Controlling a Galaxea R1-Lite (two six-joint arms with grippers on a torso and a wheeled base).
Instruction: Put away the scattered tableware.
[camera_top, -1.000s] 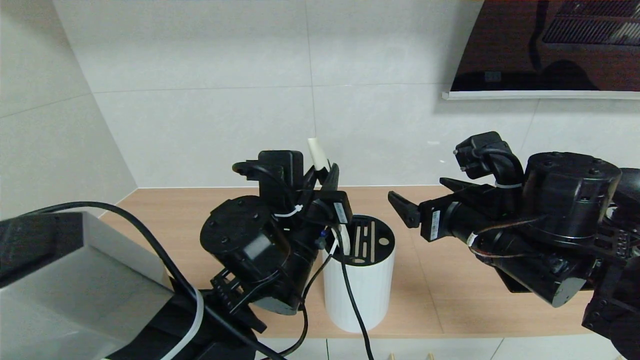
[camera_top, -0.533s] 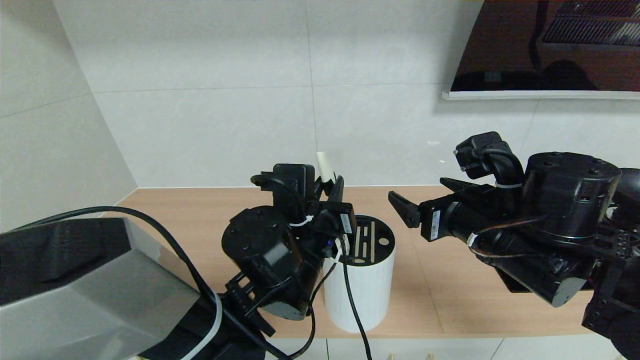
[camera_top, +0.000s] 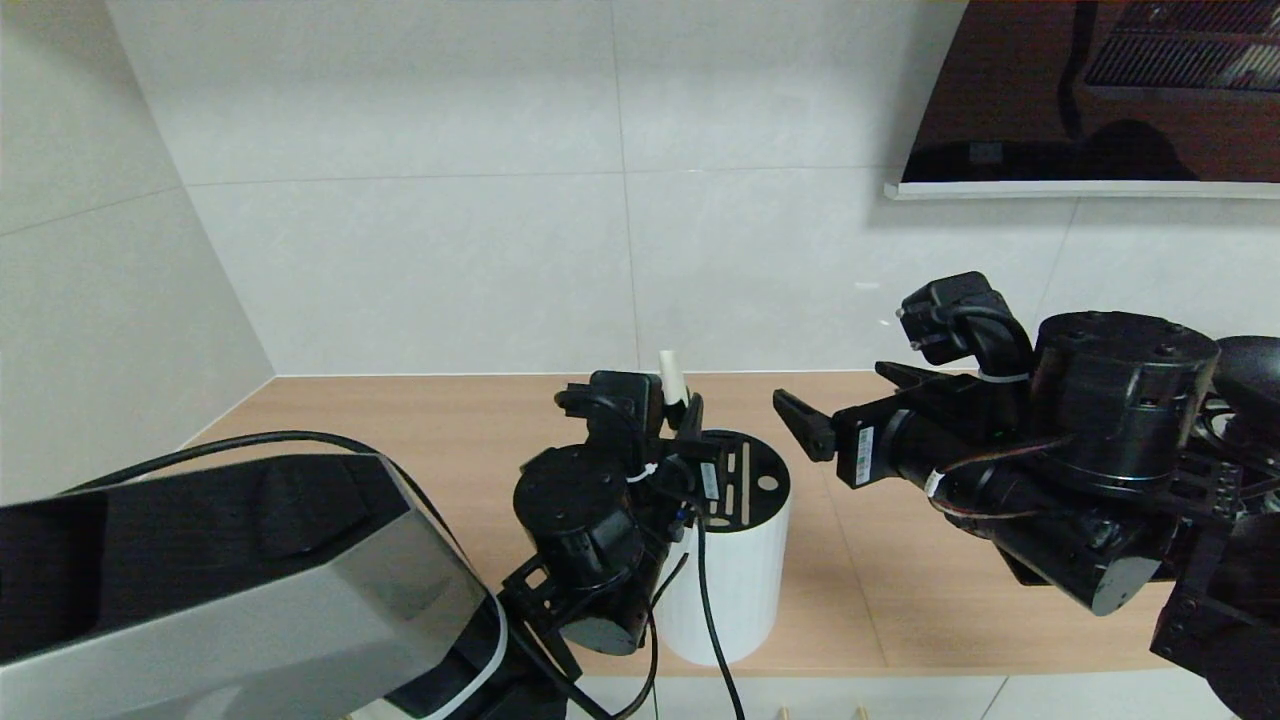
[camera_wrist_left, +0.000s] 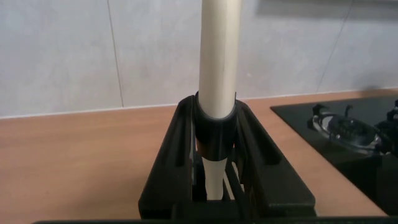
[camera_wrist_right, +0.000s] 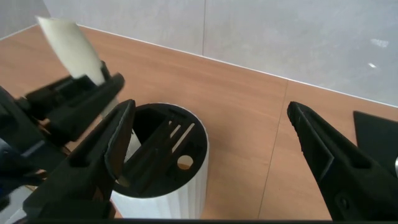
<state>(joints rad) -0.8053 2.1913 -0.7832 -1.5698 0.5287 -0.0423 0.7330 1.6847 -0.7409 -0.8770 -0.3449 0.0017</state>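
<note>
Left gripper (camera_top: 686, 418): pinches a cream-white utensil handle (camera_wrist_left: 219, 56) between both fingers; sits over the left edge of the holder's top.
Utensil handle: stands nearly upright, tilted slightly; upper end pokes out above the fingers, lower end hidden behind the gripper; cannot tell whether the tip is already inside a slot.
Holder (camera_top: 738, 565): white ribbed cylinder with a black top cut by long slots and one round hole; stands upright near the front edge of the counter (camera_top: 400, 430).
Right gripper (camera_top: 838, 396): fingers spread wide with nothing between them; hangs in the air to the right of the holder, apart from it, pointing toward the left gripper.
Cooktop (camera_wrist_left: 348, 124): black, set into the counter well to the right of the holder.
Wall (camera_top: 450, 200): pale grey tiles behind the counter.
</note>
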